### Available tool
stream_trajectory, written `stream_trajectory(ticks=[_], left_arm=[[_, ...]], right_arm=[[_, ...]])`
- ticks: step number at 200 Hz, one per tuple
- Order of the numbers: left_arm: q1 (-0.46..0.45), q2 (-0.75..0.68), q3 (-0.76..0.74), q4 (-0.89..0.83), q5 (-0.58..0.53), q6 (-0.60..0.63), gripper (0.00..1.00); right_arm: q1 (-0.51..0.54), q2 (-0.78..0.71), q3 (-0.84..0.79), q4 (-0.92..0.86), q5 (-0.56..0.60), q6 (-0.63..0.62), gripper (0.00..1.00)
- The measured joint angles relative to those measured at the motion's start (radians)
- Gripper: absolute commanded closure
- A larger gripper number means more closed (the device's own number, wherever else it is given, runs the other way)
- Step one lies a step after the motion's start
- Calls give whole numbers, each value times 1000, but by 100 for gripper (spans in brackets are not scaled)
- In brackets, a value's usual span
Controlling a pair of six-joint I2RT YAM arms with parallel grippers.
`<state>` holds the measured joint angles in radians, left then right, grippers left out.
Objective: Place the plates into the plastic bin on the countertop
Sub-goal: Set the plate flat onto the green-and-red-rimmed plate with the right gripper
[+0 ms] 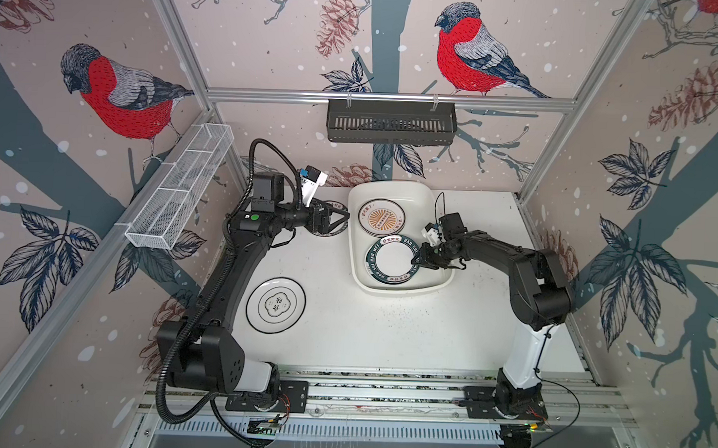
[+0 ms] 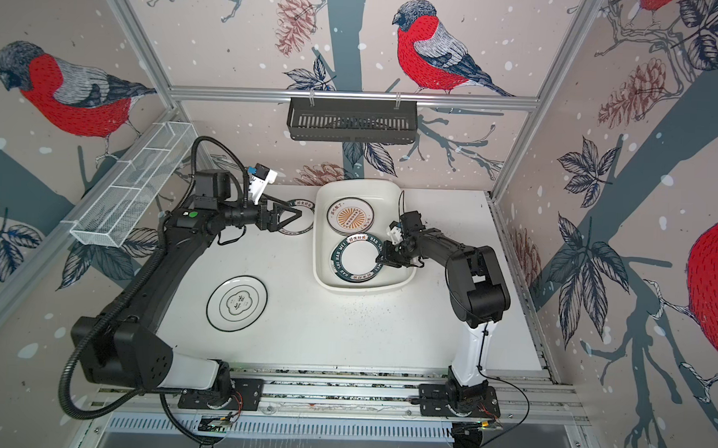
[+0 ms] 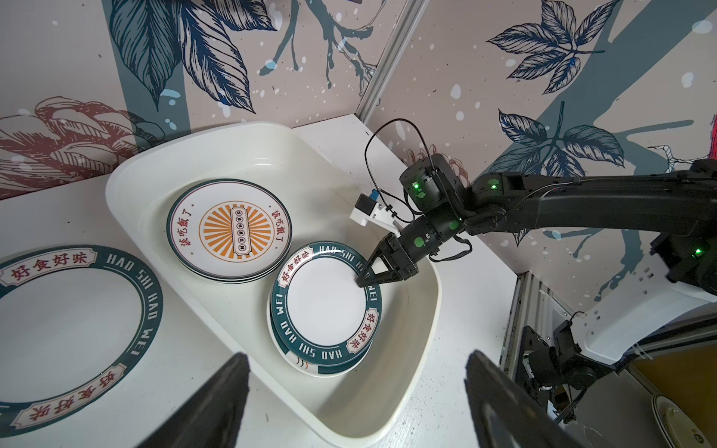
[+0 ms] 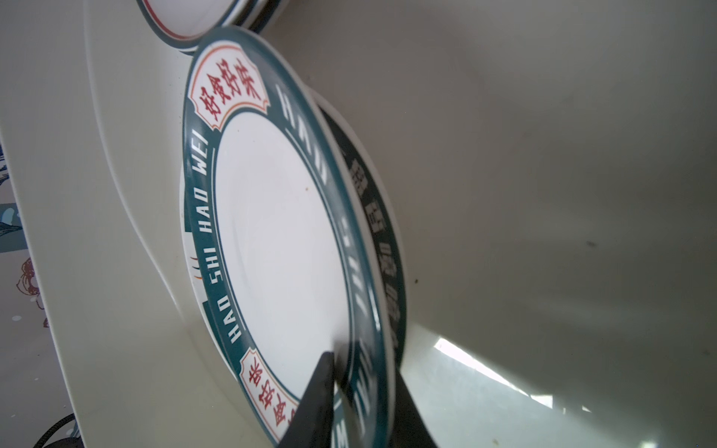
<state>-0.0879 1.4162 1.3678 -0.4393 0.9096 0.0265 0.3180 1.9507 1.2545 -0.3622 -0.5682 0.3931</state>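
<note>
The bin is plain white. In it, the far sun plate has orange stripes like sun rays and red signs. The near teal plate has a dark teal rim with white letters and red signs. The left teal plate has the same rim. The black-ring plate, near left, is white with a black flower shape. The table is white with dark specks. The walls show red and grey birds.

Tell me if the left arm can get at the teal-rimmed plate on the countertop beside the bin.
Probably yes. The left gripper hangs open over that teal-rimmed plate, which lies bare on the countertop; the right gripper is off in the plastic bin.
</note>
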Motion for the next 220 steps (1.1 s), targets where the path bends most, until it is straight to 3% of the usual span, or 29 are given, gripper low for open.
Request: stream_trajectory(ticks=[105,220], left_arm=[[0,-3,4,-15,0,0,13],[0,0,28,-24,3,7,13]], right_arm=[[2,1,-3,-6,21,-3,69],[6,-3,45,-57,76,-3,68]])
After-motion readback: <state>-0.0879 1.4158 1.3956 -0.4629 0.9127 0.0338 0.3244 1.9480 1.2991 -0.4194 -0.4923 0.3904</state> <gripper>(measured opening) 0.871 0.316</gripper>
